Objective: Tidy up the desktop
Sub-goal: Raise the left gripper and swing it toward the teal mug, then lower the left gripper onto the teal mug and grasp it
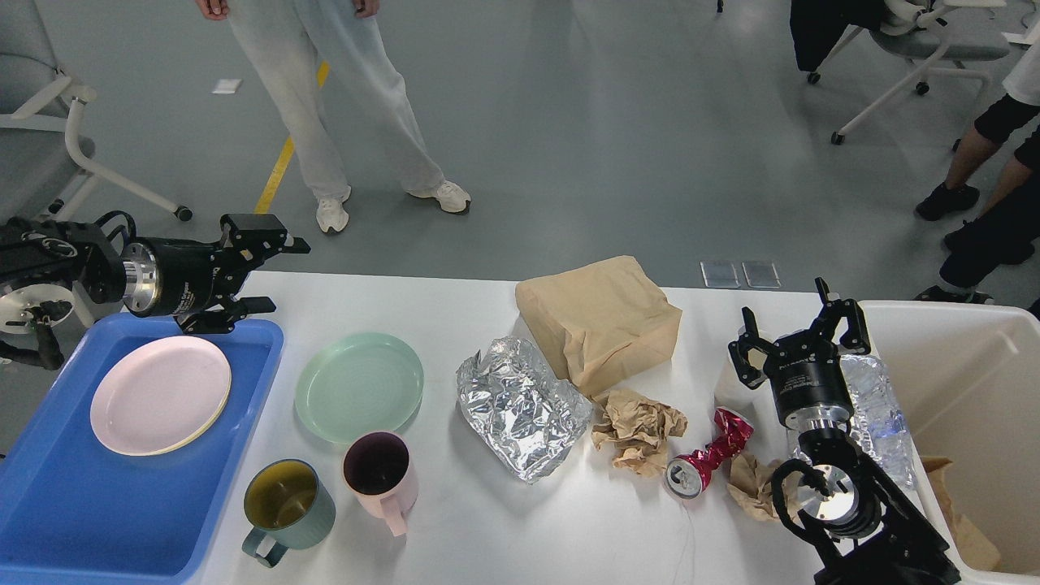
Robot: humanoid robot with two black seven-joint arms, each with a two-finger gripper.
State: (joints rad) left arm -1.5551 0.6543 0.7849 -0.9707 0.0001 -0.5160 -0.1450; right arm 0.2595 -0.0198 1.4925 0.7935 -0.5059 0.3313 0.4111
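— On the desktop [487, 528], what clutters the middle?
— Foil [520, 406], a paper bag [601, 321], crumpled paper [638, 429], a crushed can [708, 463]; two mugs [378, 475] near a green plate [359, 386].
— And the arms?
— Left gripper [268, 275] lies sideways above the blue tray [73, 504], jaws spread, I think. Right gripper [800, 333] points level forward beside the bin [967, 374], jaws spread.

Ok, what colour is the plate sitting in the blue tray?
Pale pink with a cream rim, the plate shows clearly in the head view.
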